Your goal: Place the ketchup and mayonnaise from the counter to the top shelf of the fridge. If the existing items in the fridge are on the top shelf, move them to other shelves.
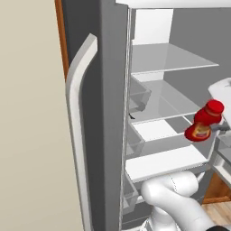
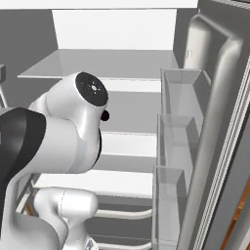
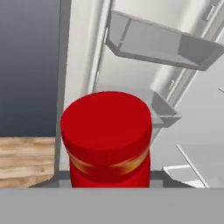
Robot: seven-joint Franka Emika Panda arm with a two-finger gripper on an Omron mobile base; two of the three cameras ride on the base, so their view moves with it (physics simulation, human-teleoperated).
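The ketchup [image 1: 204,121] is a red bottle with a red cap and a yellow label, held tilted in the air at the right side of the open fridge, level with the middle shelves. My gripper [image 1: 216,127] is shut on it from the right. In the hand view the ketchup's red cap [image 3: 106,131] sits close in front of the camera. The top shelf [image 1: 171,61] is a bare glass plate well above and left of the bottle; it also shows in the right base view [image 2: 97,63]. The mayonnaise is out of view.
The left fridge door with its long grey handle [image 1: 79,135] stands open. Bins on the right door [image 2: 180,93] line the fridge's right side. Lower glass shelves [image 1: 158,108] and a white drawer top [image 1: 162,162] lie below. My own arm [image 2: 63,132] blocks the fridge's left half.
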